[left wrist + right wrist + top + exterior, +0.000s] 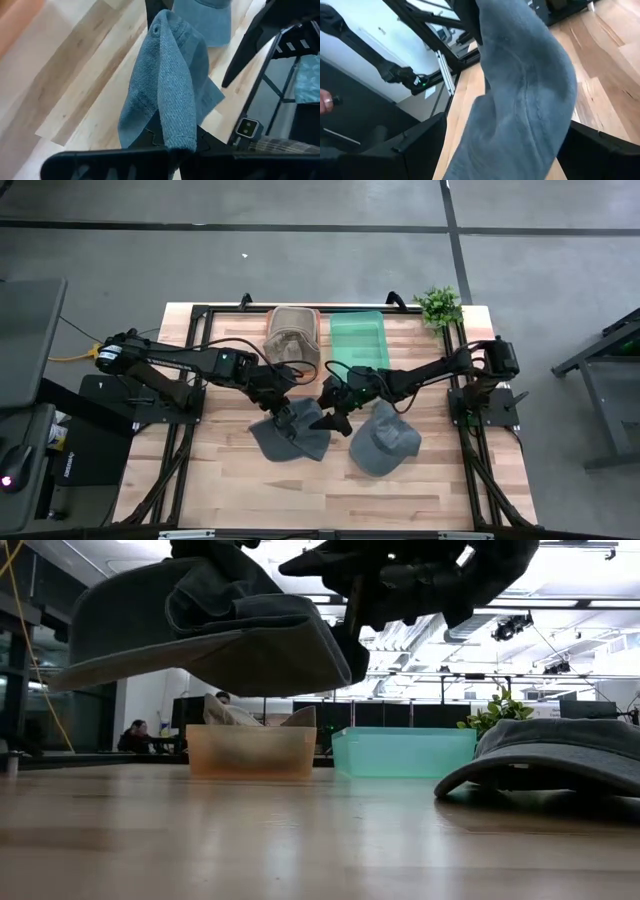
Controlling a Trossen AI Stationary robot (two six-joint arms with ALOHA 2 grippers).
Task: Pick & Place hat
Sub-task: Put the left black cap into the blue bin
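Two hands meet at one grey denim cap (290, 435), lifted clear of the wooden surface (220, 470): left hand (283, 408) pinches its crown; right hand (335, 417) just beside, grip unclear.

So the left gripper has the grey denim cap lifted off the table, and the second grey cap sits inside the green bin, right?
Not quite. The left gripper does hold the grey denim cap off the table, but the second grey cap lies on the wooden tabletop, outside the green bin, as the high view shows.
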